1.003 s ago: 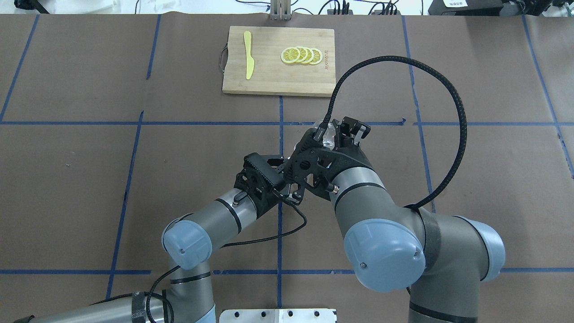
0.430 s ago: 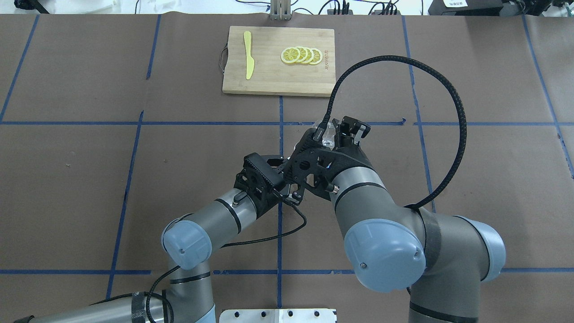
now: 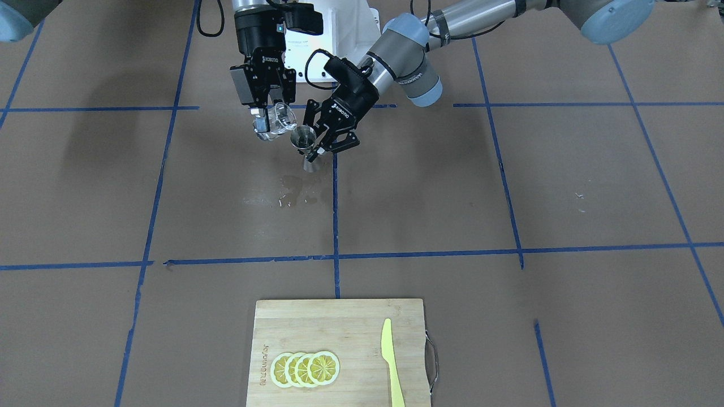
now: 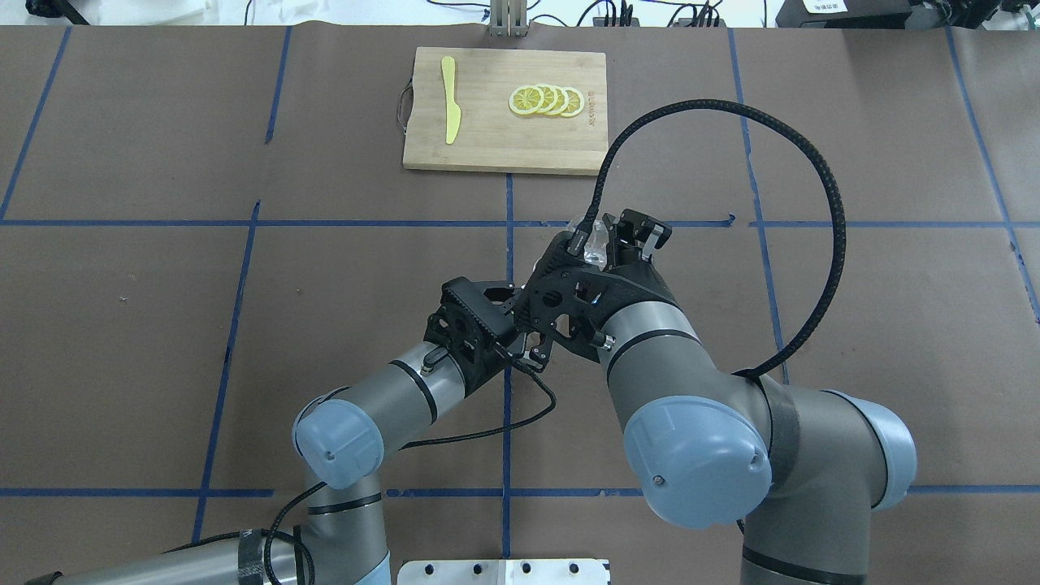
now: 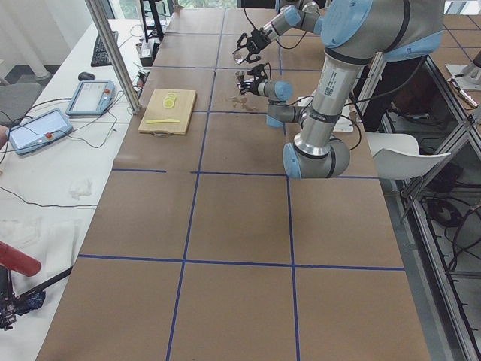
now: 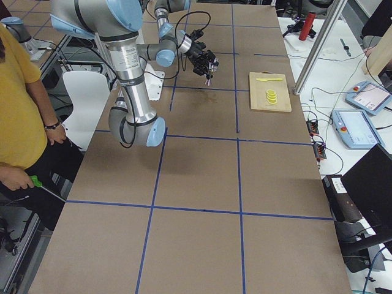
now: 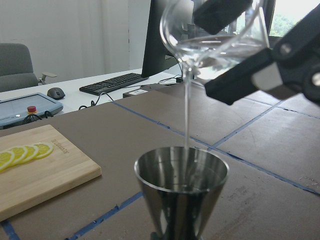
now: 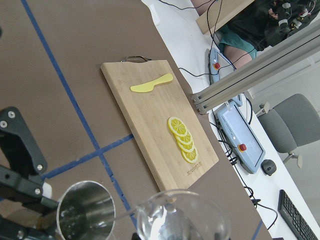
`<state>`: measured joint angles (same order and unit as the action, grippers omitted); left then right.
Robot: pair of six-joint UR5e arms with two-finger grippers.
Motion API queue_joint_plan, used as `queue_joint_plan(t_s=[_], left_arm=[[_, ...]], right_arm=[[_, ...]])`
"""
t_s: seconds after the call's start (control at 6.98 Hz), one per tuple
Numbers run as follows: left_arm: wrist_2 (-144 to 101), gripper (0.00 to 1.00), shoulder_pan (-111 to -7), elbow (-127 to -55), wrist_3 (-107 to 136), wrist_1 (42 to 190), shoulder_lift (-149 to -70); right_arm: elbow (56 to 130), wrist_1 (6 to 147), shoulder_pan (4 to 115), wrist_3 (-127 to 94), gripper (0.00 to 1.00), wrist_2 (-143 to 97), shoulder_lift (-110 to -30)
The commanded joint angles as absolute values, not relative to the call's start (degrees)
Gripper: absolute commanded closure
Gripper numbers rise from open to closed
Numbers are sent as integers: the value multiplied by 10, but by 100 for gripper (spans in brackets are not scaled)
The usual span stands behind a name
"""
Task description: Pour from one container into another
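Note:
My right gripper (image 3: 274,120) is shut on the small clear glass cup (image 3: 278,120) and holds it tilted above the table. A thin stream of water (image 7: 187,110) falls from the cup's lip (image 7: 210,37) into the steel jigger (image 7: 181,182). My left gripper (image 3: 318,148) is shut on the jigger (image 3: 305,140) at its waist and holds it upright, just below and beside the cup. In the right wrist view the jigger's mouth (image 8: 86,210) sits left of the cup's rim (image 8: 180,220). From overhead, the cup (image 4: 597,241) shows between the right fingers, and the jigger is hidden.
A wet patch (image 3: 288,193) marks the brown paper under the jigger. A bamboo cutting board (image 3: 339,319) with several lemon slices (image 3: 305,368) and a yellow knife (image 3: 390,362) lies at the table's far side. A person in yellow (image 6: 21,104) stands by the robot.

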<state>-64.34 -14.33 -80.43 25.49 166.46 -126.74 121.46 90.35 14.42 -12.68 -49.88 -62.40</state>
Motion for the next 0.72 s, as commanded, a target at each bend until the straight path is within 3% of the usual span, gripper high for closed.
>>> queue_joint_plan(t_s=[0.0,0.57], left_arm=[[-643,100,-143,-806,255,1665,-1267],[-643,100,-143,-809,255,1665,-1267]], right_arm=[[1214,900,143,-156,78,-499,-624],[1213,866,139,-223,78,-500,-628]])
